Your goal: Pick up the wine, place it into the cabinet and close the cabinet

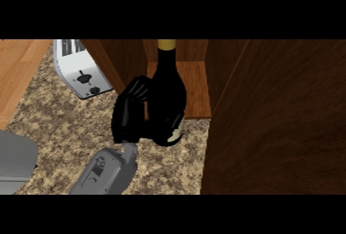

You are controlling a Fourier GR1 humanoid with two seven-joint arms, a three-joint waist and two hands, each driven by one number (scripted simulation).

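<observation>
one right hand (131, 112) round one wine bottle (170, 87), one toaster (79, 68)

Right hand (130, 116) curls its fingers (138, 89) round the wine bottle (169, 87), its grey forearm (108, 172) angling down-left below the fingers.

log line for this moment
right hand: shut on wine bottle | bottle at cabinet opening | door open

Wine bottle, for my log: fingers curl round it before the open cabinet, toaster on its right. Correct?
No: the head view shows the toaster left of the wine bottle. The fingers of the hand do curl round it before the open cabinet.
</observation>
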